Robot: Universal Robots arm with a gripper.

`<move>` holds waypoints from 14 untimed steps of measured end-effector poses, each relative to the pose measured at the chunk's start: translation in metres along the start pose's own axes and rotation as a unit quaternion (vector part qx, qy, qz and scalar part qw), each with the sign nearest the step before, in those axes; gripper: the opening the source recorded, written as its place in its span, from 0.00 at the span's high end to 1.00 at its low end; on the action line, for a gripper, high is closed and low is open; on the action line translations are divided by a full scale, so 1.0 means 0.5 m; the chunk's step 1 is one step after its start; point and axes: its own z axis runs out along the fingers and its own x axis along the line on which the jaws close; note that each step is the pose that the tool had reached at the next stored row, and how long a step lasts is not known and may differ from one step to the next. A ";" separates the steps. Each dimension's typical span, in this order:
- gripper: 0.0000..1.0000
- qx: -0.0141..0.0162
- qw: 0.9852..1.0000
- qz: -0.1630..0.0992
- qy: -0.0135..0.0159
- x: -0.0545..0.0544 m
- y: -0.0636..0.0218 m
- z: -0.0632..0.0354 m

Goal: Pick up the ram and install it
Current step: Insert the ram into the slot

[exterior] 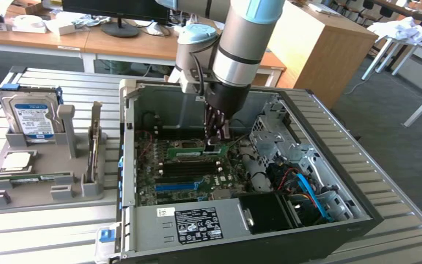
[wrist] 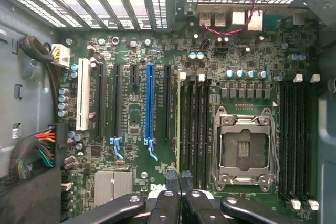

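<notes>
The ram (exterior: 193,150) is a slim green stick standing on edge over the motherboard (exterior: 189,170) inside the open computer case (exterior: 328,165). My gripper (exterior: 215,144) reaches straight down into the case and is shut on the ram near one end. In the wrist view the ram (wrist: 178,119) shows as a thin pale-green edge running along the black memory slots (wrist: 194,129) beside the empty processor socket (wrist: 244,145). The dark fingertips of the gripper (wrist: 178,179) meet over that edge. Whether the ram sits fully down in a slot I cannot tell.
A long blue slot (wrist: 150,103) lies a few slots away from the ram. To the exterior view's left, a grey holder (exterior: 31,192) carries a hard drive (exterior: 28,115), a processor (exterior: 17,160), another green stick (exterior: 39,177) and an upright card (exterior: 94,148). Cables (exterior: 306,190) fill the case's right side.
</notes>
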 end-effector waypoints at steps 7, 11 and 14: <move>0.89 0.000 1.000 0.000 0.000 0.000 0.000 0.001; 0.89 0.000 1.000 0.000 0.000 0.000 0.000 0.006; 0.89 0.000 1.000 0.000 0.000 0.000 -0.001 0.014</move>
